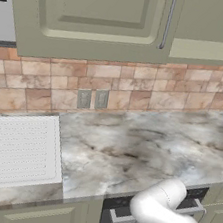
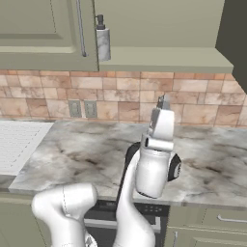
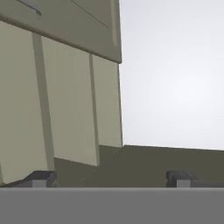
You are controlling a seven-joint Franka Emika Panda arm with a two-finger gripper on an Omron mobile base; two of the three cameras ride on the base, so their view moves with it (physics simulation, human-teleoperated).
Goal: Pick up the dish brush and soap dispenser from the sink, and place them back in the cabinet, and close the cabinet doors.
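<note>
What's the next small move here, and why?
Probably pull the hand back from the cabinet and swing toward a door. The soap dispenser already stands on the cabinet shelf, the hand is open with nothing between its fingertips, and the doors still hang open. Whether the brush is shelved I cannot tell.

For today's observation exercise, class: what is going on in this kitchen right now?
A white robot arm is tidying sink items into the wall cabinet. The soap dispenser already stands upright on the cabinet shelf, beside the edge of a cabinet door. The gripper is raised toward the cabinet, its fingers spread wide apart with nothing between them. Part of the sink's ribbed drainboard shows at the left.
</note>
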